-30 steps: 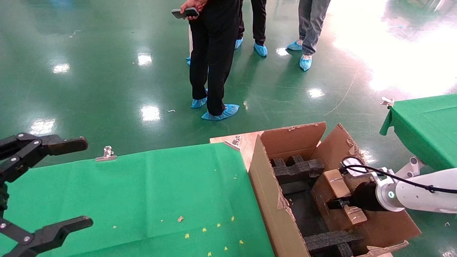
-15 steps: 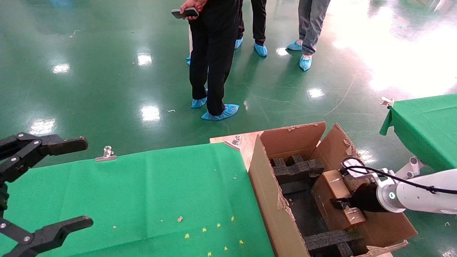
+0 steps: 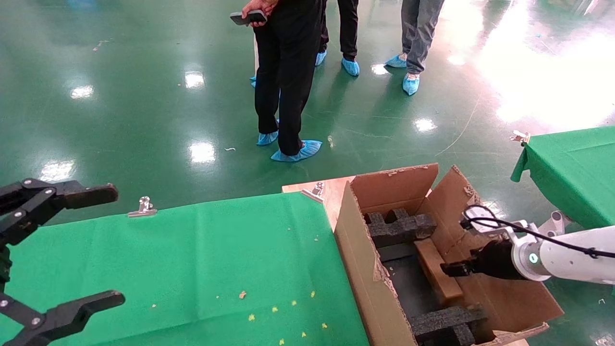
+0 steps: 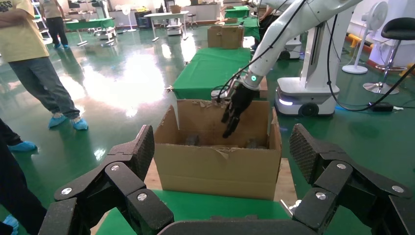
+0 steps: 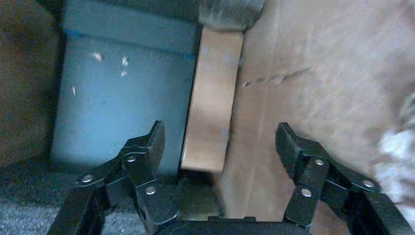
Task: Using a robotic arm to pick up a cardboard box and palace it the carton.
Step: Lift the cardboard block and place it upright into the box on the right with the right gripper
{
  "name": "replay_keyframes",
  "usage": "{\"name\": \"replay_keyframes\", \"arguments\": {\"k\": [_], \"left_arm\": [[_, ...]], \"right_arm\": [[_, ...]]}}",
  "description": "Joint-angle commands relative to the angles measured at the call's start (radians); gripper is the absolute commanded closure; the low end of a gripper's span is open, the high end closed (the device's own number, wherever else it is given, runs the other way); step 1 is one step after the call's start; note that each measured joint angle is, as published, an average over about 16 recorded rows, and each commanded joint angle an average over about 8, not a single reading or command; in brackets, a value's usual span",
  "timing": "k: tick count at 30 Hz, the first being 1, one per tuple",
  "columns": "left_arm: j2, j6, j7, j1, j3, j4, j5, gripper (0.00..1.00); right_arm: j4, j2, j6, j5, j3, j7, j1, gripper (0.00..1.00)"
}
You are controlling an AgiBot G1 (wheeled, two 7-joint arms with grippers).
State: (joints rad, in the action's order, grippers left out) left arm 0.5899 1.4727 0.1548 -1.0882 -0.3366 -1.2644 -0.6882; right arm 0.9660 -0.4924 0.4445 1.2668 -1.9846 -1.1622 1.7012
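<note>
The carton (image 3: pixel 358 254) stands open at the right end of the green table, with black foam blocks (image 3: pixel 401 226) inside. The small cardboard box (image 3: pixel 435 274) rests on its edge inside the carton, between the foam blocks and against the right wall. My right gripper (image 3: pixel 449 268), on the white arm, hangs just above the box, open and empty. In the right wrist view the box (image 5: pixel 213 112) lies between and beyond the spread gripper (image 5: pixel 221 134), untouched. My left gripper (image 3: pixel 115 245) is parked open at the table's left; it also shows in the left wrist view (image 4: pixel 222 142), facing the carton (image 4: pixel 220 166).
A green cloth covers the table (image 3: pixel 216 259), held by a metal clip (image 3: pixel 143 206). Several people (image 3: pixel 288 72) stand on the green floor beyond. A second green table (image 3: pixel 571 173) is at the far right. The carton's flaps (image 3: pixel 399 185) stand up, ragged.
The right gripper held the box tilted in the carton; it has opened and drawn back slightly. The box has dropped lower and now stands on edge. The left arm has not moved.
</note>
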Motion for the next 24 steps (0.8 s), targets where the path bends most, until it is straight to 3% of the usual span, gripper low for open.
{"name": "replay_keyframes", "arguments": {"k": [1,15,20,24], "left_arm": [[0.0,0.0,0.0,0.0,0.0,0.0,0.0,0.0],[0.0,0.0,0.0,0.0,0.0,0.0,0.0,0.0],[0.0,0.0,0.0,0.0,0.0,0.0,0.0,0.0],[0.0,0.0,0.0,0.0,0.0,0.0,0.0,0.0]], "right_arm": [[0.01,0.007,-0.005,0.009,0.0,-0.004,0.011,0.0],[0.332,0.097,-0.096,0.052,0.083,0.058,0.168,0.0],[0.386,0.073,-0.069,-0.023,0.134,0.144,0.175,0.0],[0.391,0.037,0.002,-0.118,0.187,0.252,0.168,0.0]]}}
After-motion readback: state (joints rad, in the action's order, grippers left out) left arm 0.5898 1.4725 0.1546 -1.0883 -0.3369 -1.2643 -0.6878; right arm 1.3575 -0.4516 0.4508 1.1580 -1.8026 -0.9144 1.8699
